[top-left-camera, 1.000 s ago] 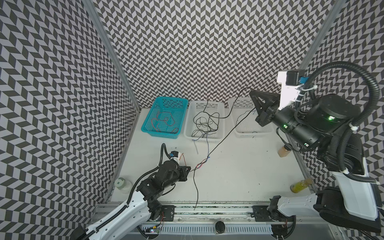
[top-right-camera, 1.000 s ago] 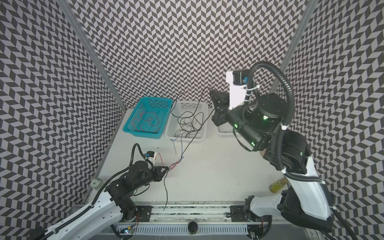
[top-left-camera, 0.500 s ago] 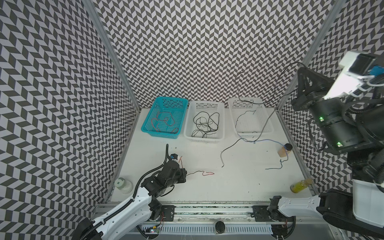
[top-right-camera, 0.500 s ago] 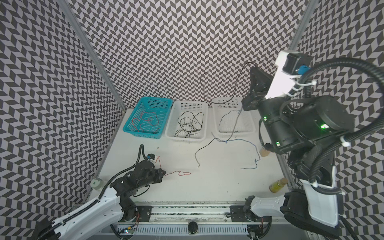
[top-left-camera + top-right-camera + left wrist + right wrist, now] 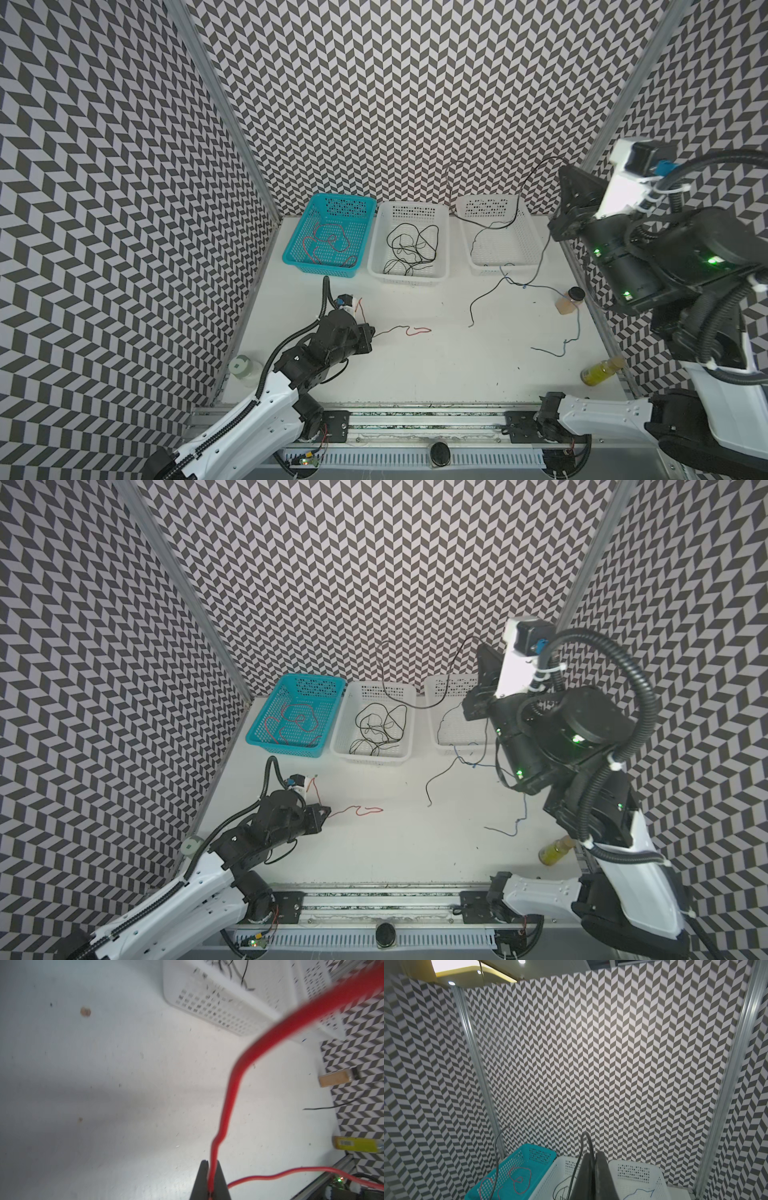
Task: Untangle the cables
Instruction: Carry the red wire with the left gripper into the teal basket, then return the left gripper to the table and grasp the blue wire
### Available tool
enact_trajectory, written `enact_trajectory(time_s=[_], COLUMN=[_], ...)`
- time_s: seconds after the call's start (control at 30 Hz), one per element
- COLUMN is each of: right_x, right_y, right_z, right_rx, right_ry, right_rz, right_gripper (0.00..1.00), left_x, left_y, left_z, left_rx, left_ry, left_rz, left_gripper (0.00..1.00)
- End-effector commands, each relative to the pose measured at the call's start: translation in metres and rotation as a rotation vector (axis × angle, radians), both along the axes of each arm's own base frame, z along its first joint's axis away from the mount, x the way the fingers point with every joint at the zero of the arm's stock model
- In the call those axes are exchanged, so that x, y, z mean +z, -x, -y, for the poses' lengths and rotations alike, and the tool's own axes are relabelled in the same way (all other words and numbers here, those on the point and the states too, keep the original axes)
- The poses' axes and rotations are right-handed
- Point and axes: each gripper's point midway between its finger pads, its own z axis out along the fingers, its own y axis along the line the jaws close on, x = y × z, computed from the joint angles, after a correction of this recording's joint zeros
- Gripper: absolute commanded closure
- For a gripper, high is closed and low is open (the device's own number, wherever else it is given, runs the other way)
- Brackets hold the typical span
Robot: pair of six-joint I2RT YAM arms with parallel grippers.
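Left gripper (image 5: 371, 334) clamped tight on red cable (image 5: 409, 330), 8 o'clock on table (image 5: 415, 374). Right gripper (image 5: 563, 171) raised at 2 o'clock, pinched closed on black cable (image 5: 521, 187). Blue cable (image 5: 575, 328) lies loose at 4 o'clock.

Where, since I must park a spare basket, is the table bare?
Front middle, between the red cable, the blue cable and the front rail. Crowded: the baskets at the back, and the right side with black cable, jar and yellow bottle.

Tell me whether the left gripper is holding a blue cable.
No: in the left wrist view the left gripper is shut on a red cable, with no blue one between its jaws.
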Motion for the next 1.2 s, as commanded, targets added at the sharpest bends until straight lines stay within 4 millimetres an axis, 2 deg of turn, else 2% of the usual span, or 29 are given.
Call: enact_trajectory(time_s=[0.0, 0.17, 0.27, 0.33, 0.4, 0.53, 0.67, 0.77, 0.83, 0.97, 1.07, 1.17], right_x=[-0.001, -0.032, -0.043, -0.047, -0.05, -0.052, -0.054, -0.055, -0.056, -0.059, -0.061, -0.062], right_y=[0.009, 0.007, 0.007, 0.008, 0.009, 0.012, 0.014, 0.015, 0.016, 0.018, 0.019, 0.018], right_z=[0.012, -0.004, -0.01, -0.015, -0.02, -0.032, -0.04, -0.044, -0.044, -0.049, -0.053, -0.055], right_rx=[0.013, 0.092, 0.132, 0.16, 0.193, 0.266, 0.31, 0.329, 0.34, 0.372, 0.391, 0.397], right_ry=[-0.103, -0.115, -0.131, -0.142, -0.155, -0.177, -0.176, -0.175, -0.178, -0.182, -0.182, -0.182], right_rz=[0.027, -0.013, -0.034, -0.044, -0.054, -0.066, -0.078, -0.085, -0.087, -0.095, -0.103, -0.109], right_gripper=[1.0, 1.0, 1.0, 1.0, 1.0, 1.0, 1.0, 1.0, 1.0, 1.0, 1.0, 1.0], left_x=[0.042, 0.096, 0.115, 0.119, 0.114, 0.087, 0.08, 0.057, 0.047, 0.03, 0.016, 0.012], left_y=[-0.019, -0.066, -0.104, -0.135, -0.165, -0.219, -0.26, -0.285, -0.294, -0.302, -0.304, -0.3], left_z=[-0.005, -0.032, -0.051, -0.069, -0.094, -0.135, -0.144, -0.148, -0.148, -0.163, -0.169, -0.182], left_rx=[0.034, 0.127, 0.174, 0.23, 0.295, 0.427, 0.464, 0.463, 0.464, 0.521, 0.54, 0.596], left_ry=[-0.013, 0.041, 0.047, 0.055, 0.097, 0.187, 0.14, 0.084, 0.082, 0.04, 0.031, 0.003], left_rz=[0.074, 0.132, 0.122, 0.108, 0.064, -0.016, -0.056, -0.141, -0.173, -0.205, -0.245, -0.246], left_gripper=[1.0, 1.0, 1.0, 1.0, 1.0, 1.0, 1.0, 1.0, 1.0, 0.9, 0.89, 0.88])
